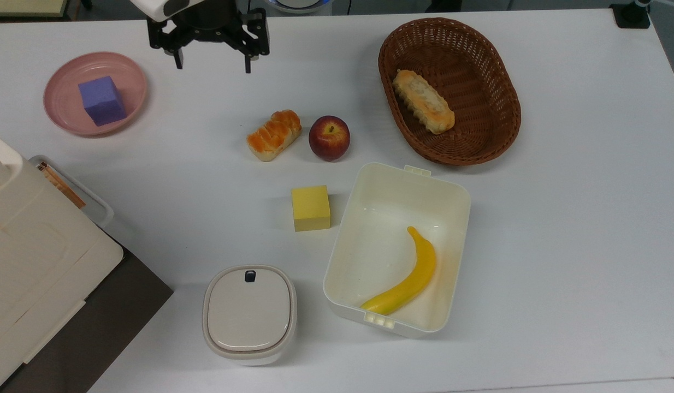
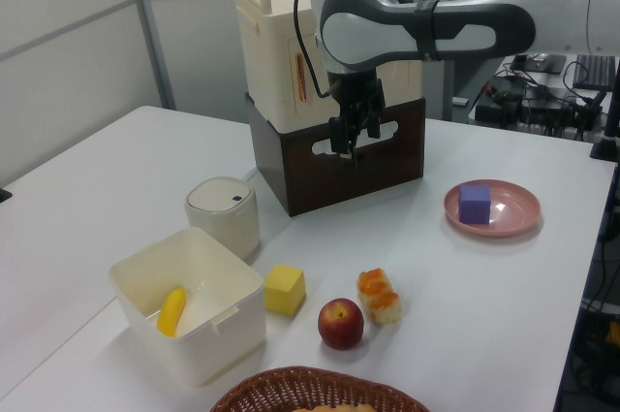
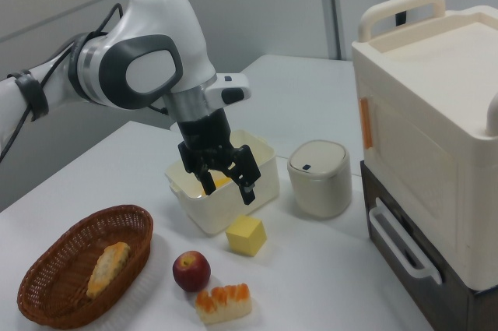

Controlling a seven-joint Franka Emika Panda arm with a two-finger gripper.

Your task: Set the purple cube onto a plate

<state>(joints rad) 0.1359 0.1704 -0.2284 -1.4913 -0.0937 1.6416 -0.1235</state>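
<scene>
We see the purple cube [image 1: 101, 100] resting inside the pink plate [image 1: 131, 77] at the top view's upper left. Our claw [image 1: 212, 59] hangs released and empty, up the frame and to the plate's right, well apart. We judge the placing done, with nothing left to fetch.

White table [image 1: 561, 229] fills most of the room's middle. Grey partition walls [image 2: 68, 53] with pale framing strips behind it. Cream cabinet [image 3: 436, 136] stacked on dark brown drawer unit [image 2: 339, 155] at table's edge. Cluttered desk with cables [image 2: 528, 107] farther back. Even indoor light, soft shadows.
</scene>
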